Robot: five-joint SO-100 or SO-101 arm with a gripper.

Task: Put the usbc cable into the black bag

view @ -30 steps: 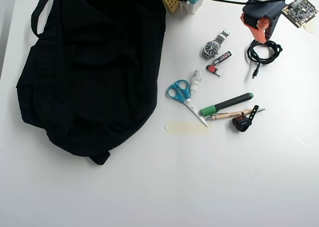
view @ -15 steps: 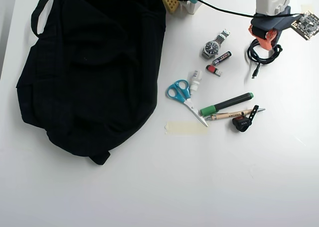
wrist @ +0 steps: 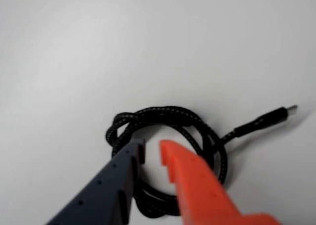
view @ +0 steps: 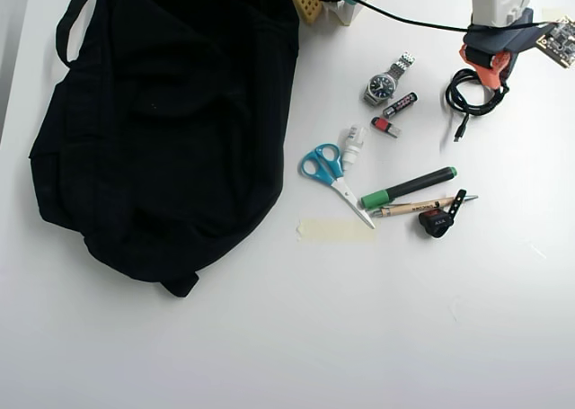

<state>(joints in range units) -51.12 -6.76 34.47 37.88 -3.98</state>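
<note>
Lowered since before, jaws straddle the usbc cable point(wrist: 170, 123) coil's near edge.

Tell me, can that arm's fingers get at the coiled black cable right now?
Probably yes. The fingers hang just over the cable, slightly apart, with only bare table around the coil.

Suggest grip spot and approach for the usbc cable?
Grip the bundled strands of the cable coil, not the thin free end with the plug. It lies flat on the table, so come straight down, one finger inside the loop and one outside. The gripper already hovers narrowly open over the coil's near side.
</note>
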